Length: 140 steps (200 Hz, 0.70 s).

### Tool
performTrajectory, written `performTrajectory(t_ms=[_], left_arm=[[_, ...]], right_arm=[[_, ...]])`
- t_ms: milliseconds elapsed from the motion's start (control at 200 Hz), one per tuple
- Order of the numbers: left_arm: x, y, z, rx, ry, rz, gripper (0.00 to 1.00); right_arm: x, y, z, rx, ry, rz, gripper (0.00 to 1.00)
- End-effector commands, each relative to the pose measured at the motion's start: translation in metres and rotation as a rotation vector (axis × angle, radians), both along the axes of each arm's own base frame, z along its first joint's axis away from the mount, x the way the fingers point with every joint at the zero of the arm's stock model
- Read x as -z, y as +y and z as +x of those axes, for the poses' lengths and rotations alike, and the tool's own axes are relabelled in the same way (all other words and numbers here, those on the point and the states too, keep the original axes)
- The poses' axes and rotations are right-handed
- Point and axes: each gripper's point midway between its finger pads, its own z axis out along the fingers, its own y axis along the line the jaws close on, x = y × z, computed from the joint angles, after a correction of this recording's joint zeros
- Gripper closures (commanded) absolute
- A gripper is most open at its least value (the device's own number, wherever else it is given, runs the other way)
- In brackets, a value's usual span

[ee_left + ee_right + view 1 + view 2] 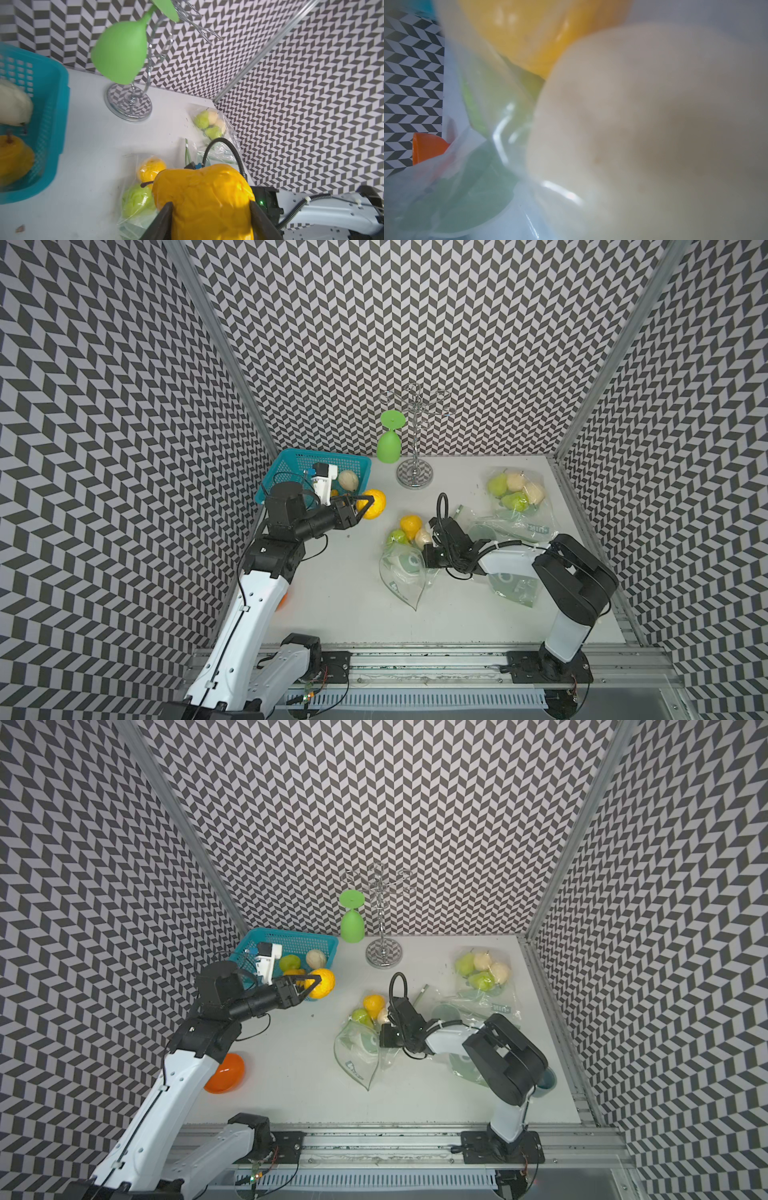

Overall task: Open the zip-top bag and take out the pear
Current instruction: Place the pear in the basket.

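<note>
While the left gripper [368,502] hangs beside the near corner of the teal plastic lattice basket [328,455], its jaws are clamped on a yellow-orange plastic pear [378,502], which is clear of the white tabletop [332,605]. The left wrist view confirms a finger against each flank of the fruit.

The pear is therefore out of the clear zip-top bag [403,585]. That bag lies mid-table with its mouth gaping toward the front rail. Three pears sit at its far end: a yellow one [410,524], a green one [397,537] and a cream one [424,537].

The right gripper [429,556] sits low at the bag's edge with its jaws together. This is judged to be a steadying hold, so that the film does not drag while fruit is drawn out. Whether film is pinched between the jaws cannot be told: the right wrist view is blurred and filled by plastic and the cream pear.

The basket already holds several pears and is judged to be the intended drop point.

A second clear bag of pears [515,489] lies by the far right wall, its near end beside the right arm.
</note>
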Motion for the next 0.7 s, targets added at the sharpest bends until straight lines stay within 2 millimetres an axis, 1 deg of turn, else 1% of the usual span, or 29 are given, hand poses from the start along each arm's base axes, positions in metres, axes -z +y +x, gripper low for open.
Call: performTrajectory(t_ms=[0, 105, 205, 255, 280, 295, 335, 371, 376, 381, 396, 401, 406, 431, 476, 496, 551, 616, 666, 696], left_arm=[[0.005, 0.032, 0.036, -0.105, -0.031, 0.042, 0.57], [0.038, 0.081, 0.084, -0.27, 0.026, 0.075, 0.58], [0.06, 0.107, 0.122, -0.367, 0.026, 0.131, 0.56], [0.071, 0.116, 0.141, -0.394, 0.024, 0.159, 0.53], [0.077, 0.119, 0.151, -0.405, 0.025, 0.169, 0.5], [0.081, 0.121, 0.156, -0.41, 0.03, 0.171, 0.46], [0.094, 0.126, 0.171, -0.413, 0.057, 0.173, 0.32], [0.102, 0.127, 0.183, -0.395, 0.069, 0.184, 0.27], [0.1, 0.127, 0.186, -0.392, 0.063, 0.187, 0.27], [0.105, 0.127, 0.186, -0.39, 0.076, 0.19, 0.26], [0.104, 0.128, 0.192, -0.39, 0.072, 0.197, 0.23], [0.108, 0.128, 0.192, -0.39, 0.086, 0.2, 0.22], [0.104, 0.129, 0.195, -0.394, 0.075, 0.201, 0.21], [0.109, 0.133, 0.201, -0.406, 0.095, 0.214, 0.17], [0.108, 0.136, 0.209, -0.41, 0.097, 0.229, 0.14], [0.104, 0.136, 0.21, -0.41, 0.092, 0.235, 0.13], [0.086, 0.135, 0.207, -0.41, 0.063, 0.232, 0.12], [0.057, 0.129, 0.193, -0.4, 0.014, 0.216, 0.1], [0.037, 0.121, 0.175, -0.396, -0.012, 0.203, 0.08], [0.028, 0.114, 0.163, -0.383, -0.026, 0.195, 0.08]], right_arm=[[-0.015, 0.002, 0.006, 0.016, -0.029, 0.033, 1.0], [-0.017, 0.004, 0.006, 0.01, -0.03, 0.041, 1.0], [-0.018, 0.005, 0.005, 0.004, -0.03, 0.051, 1.0], [-0.018, 0.007, 0.005, 0.0, -0.031, 0.061, 1.0], [-0.018, 0.008, 0.005, 0.0, -0.032, 0.064, 1.0], [-0.018, 0.008, 0.004, -0.001, -0.03, 0.065, 1.0], [-0.016, 0.009, 0.003, -0.004, -0.025, 0.065, 1.0], [-0.017, 0.01, 0.003, -0.01, -0.026, 0.069, 1.0], [-0.016, 0.01, 0.002, -0.011, -0.026, 0.069, 1.0], [-0.017, 0.011, 0.002, -0.013, -0.026, 0.07, 1.0], [-0.017, 0.011, 0.002, -0.014, -0.028, 0.071, 1.0], [-0.017, 0.011, 0.002, -0.014, -0.027, 0.07, 1.0], [-0.017, 0.012, 0.002, -0.015, -0.027, 0.07, 1.0], [-0.017, 0.012, 0.002, -0.017, -0.028, 0.069, 1.0], [-0.018, 0.013, 0.001, -0.022, -0.03, 0.067, 1.0], [-0.018, 0.013, 0.0, -0.024, -0.031, 0.064, 1.0], [-0.018, 0.012, 0.0, -0.024, -0.033, 0.058, 1.0], [-0.018, 0.011, -0.001, -0.023, -0.032, 0.057, 1.0], [-0.02, 0.011, -0.002, -0.022, -0.035, 0.058, 1.0], [-0.02, 0.01, -0.002, -0.021, -0.035, 0.059, 1.0]])
